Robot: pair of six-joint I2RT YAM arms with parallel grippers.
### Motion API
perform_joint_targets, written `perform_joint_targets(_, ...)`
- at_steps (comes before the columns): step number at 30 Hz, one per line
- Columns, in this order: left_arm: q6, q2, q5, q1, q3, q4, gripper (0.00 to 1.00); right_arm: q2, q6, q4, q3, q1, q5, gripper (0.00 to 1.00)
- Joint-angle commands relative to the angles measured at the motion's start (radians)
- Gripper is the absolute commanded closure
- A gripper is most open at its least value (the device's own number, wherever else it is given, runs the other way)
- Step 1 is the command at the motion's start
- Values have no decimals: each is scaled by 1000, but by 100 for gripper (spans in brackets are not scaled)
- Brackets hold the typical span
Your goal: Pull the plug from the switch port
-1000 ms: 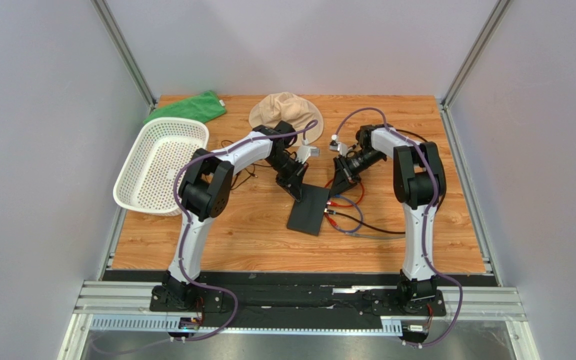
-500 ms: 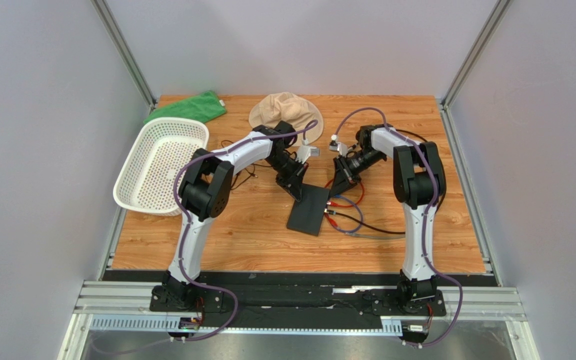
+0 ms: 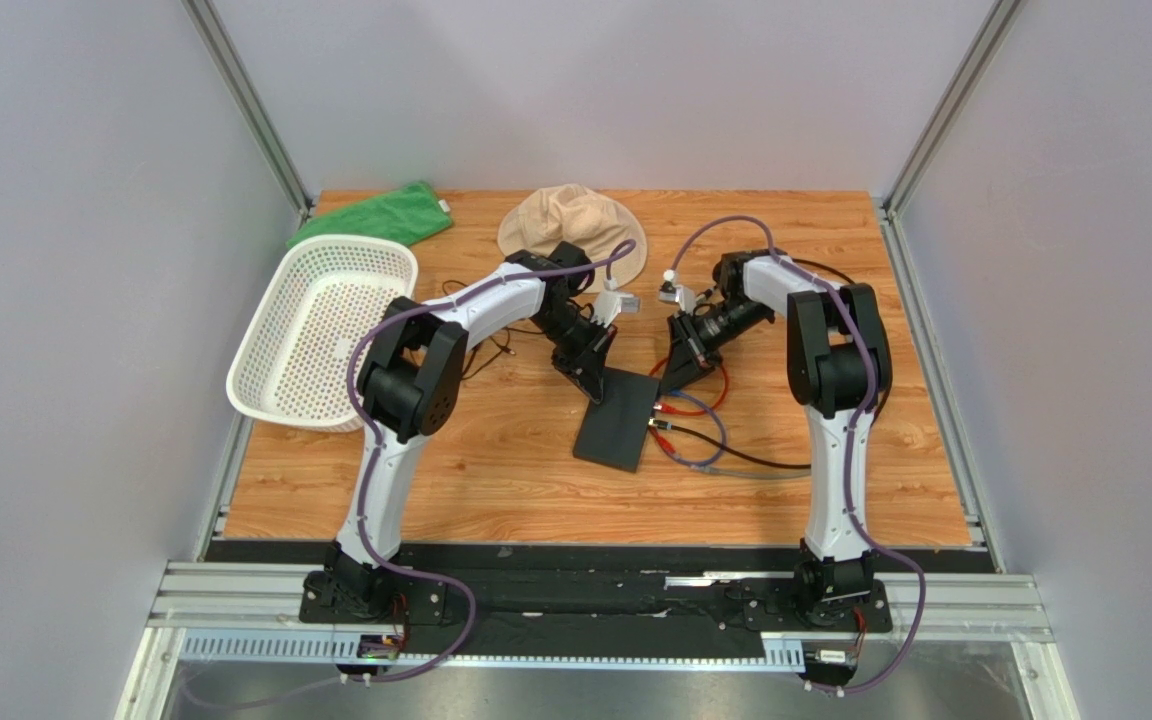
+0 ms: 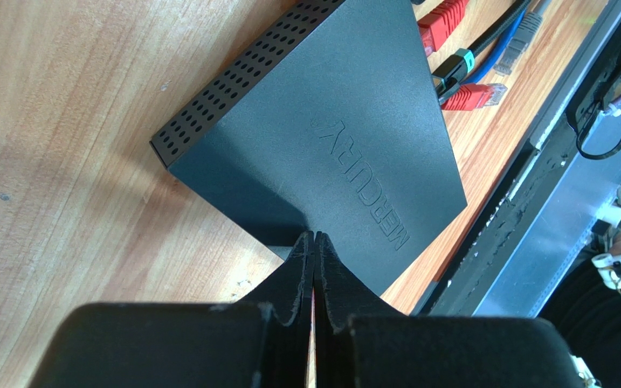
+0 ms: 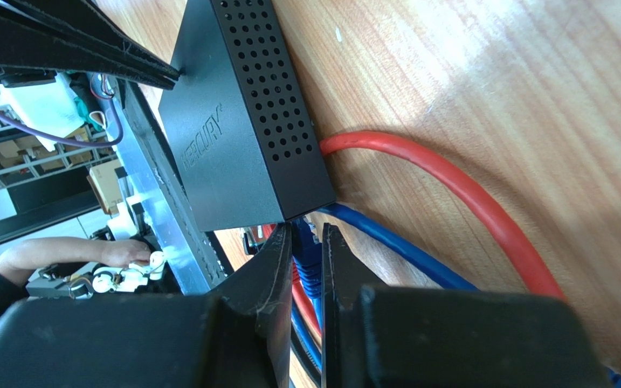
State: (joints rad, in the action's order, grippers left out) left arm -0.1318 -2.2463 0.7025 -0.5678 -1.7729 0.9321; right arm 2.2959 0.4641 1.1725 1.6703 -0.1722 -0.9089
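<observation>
The switch (image 3: pixel 617 419) is a thin matte-black box lying flat at mid-table, marked MERCURY in the left wrist view (image 4: pixel 330 137). My left gripper (image 3: pixel 593 375) is shut and empty, its tips (image 4: pixel 314 236) resting on the switch's left edge. My right gripper (image 3: pixel 675 378) is at the switch's socket edge, its jaws closed on a blue plug (image 5: pixel 306 242) at the corner of the switch (image 5: pixel 241 137). I cannot tell whether that plug is seated in a port. Red plugs (image 4: pixel 474 95), a black plug and a grey plug (image 4: pixel 524 32) lie by the same edge.
A red cable (image 5: pixel 451 186) and a blue cable (image 5: pixel 395 246) loop on the wood right of the switch, with a black cable (image 3: pixel 748 455) running right. A white basket (image 3: pixel 319 330) stands at the left. A green cloth (image 3: pixel 375 215) and a beige hat (image 3: pixel 575 225) lie at the back.
</observation>
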Motion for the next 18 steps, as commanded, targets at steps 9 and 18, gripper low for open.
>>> perform_joint_targets(9,-45,-50,-118,-1,9,-44,100,19,-33,-40,-79,7,156,100)
perform_joint_targets(18,-48,-49,-117,-3,12,-44,100,40,22,12,-47,10,130,100)
